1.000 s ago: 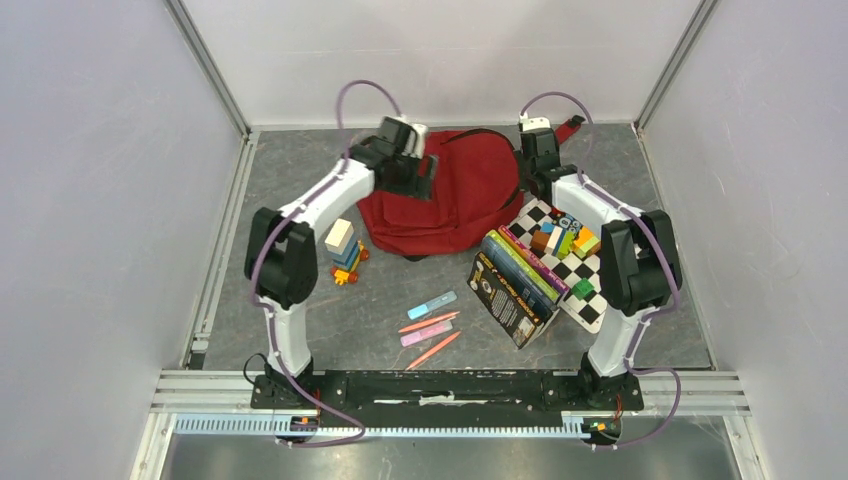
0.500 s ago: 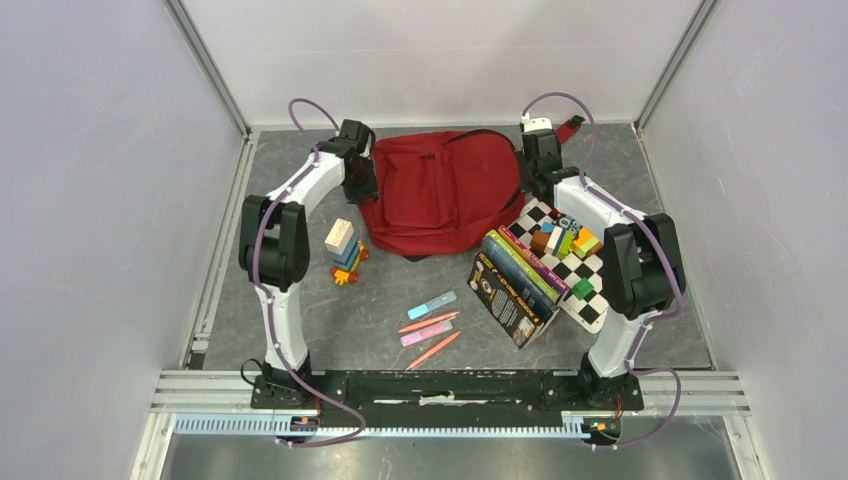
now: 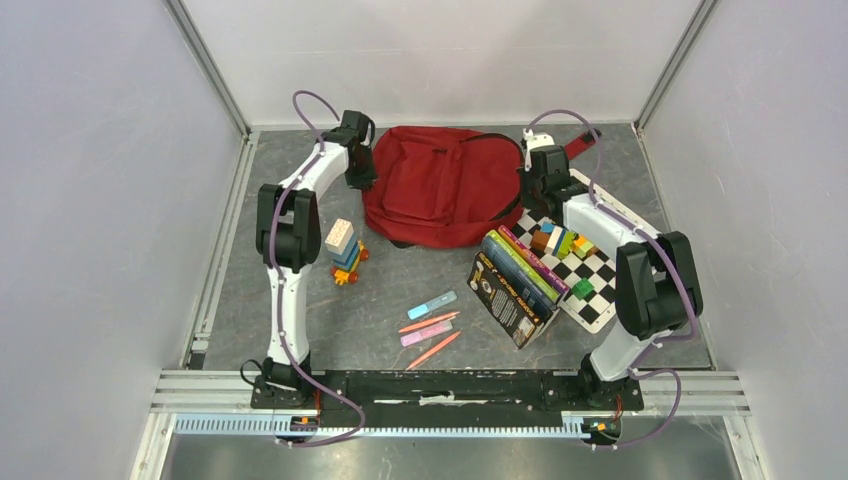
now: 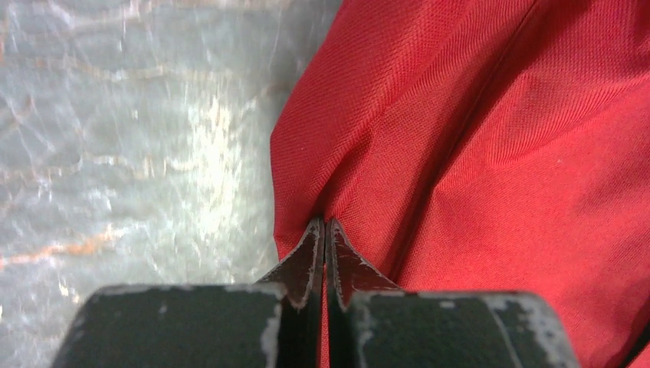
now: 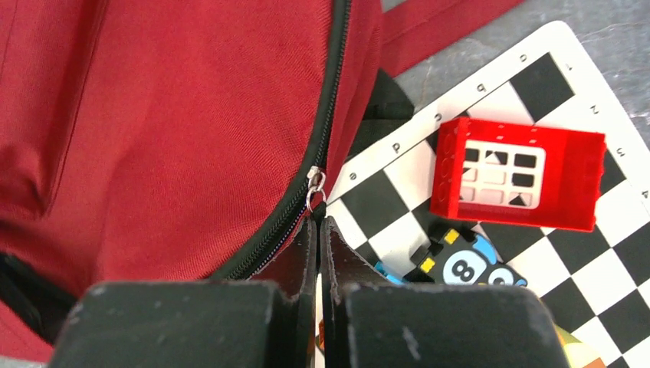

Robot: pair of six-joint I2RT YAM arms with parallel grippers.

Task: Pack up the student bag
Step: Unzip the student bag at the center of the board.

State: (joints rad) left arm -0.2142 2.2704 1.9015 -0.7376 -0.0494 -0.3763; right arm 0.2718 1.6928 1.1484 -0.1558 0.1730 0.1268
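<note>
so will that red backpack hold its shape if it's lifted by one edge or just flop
Probably floppy: the student bag lies flat, and its fabric puckers into folds where the left end effector pinches it. It looks empty, so it is likely light. The woven cloth seems grippy rather than slick.

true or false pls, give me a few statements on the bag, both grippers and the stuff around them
1. The left gripper is shut, pinching fabric at the edge of the student bag. True.
2. The right gripper hangs wide open above the books. False: its jaws are closed on the zip pull at the bag's side.
3. The small red box lies on the chessboard. True.
4. The books are packed inside the bag. False: they sit outside it, beside the chessboard.
</note>
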